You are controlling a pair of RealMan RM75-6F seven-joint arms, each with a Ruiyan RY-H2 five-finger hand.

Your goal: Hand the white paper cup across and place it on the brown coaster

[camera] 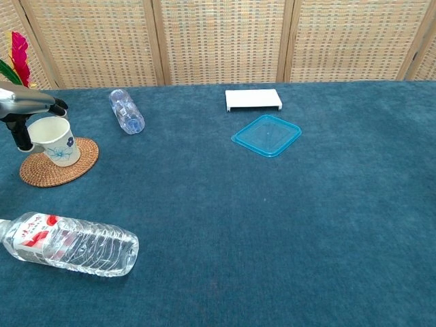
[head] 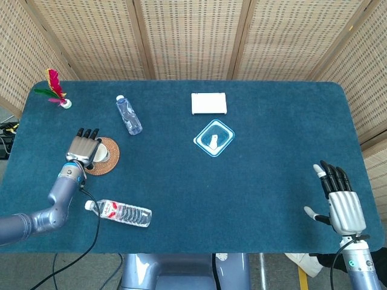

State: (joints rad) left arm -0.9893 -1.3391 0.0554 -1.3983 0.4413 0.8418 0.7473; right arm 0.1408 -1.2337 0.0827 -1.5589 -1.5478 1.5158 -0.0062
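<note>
The white paper cup (camera: 57, 140), printed with a blue flower, stands slightly tilted on the round brown woven coaster (camera: 63, 166) at the table's left. My left hand (camera: 24, 110) reaches over its rim, fingers above and thumb down its left side, and still holds it. From the head view the left hand (head: 84, 148) covers the cup's left edge and the left part of the coaster (head: 109, 160). My right hand (head: 340, 200) rests far away at the near right corner, fingers spread and holding nothing.
A red-labelled water bottle (head: 121, 212) lies near the front edge, just below the coaster. A smaller clear bottle (head: 129, 115) lies behind it. A white box (head: 208, 103) and blue lid (head: 214, 138) sit mid-table. A red feather ornament (head: 54, 89) stands back left.
</note>
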